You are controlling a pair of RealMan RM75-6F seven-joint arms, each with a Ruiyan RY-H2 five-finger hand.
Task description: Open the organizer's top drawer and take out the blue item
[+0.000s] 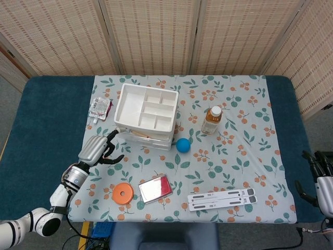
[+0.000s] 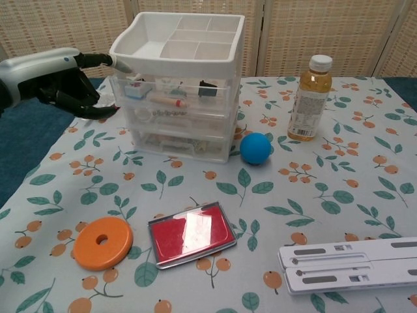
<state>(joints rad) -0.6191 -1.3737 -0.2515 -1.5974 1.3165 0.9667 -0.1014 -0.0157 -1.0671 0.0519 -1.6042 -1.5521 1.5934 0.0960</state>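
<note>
Floral cloth (image 1: pixel 244 104) covers the table where the clear organizer (image 2: pixel 176 91) stands upper left in the chest view, its top drawer (image 2: pixel 171 93) partly open, the empty left hand (image 2: pixel 68 81) just beside its left corner with fingers (image 2: pixel 104 60) apart, one reaching the rim, and the right hand (image 1: pixel 322 182) too cropped to tell.

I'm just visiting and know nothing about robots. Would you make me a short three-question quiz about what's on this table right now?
1. True or false: the organizer's top drawer is pulled out.
2. Which lies nearest the blue ball? A) orange disc B) organizer C) white stand
3. Fill in: the left hand is beside the organizer's ____ side, seen from the chest view.

Key: 1 true; 2 B; 3 left.
</note>
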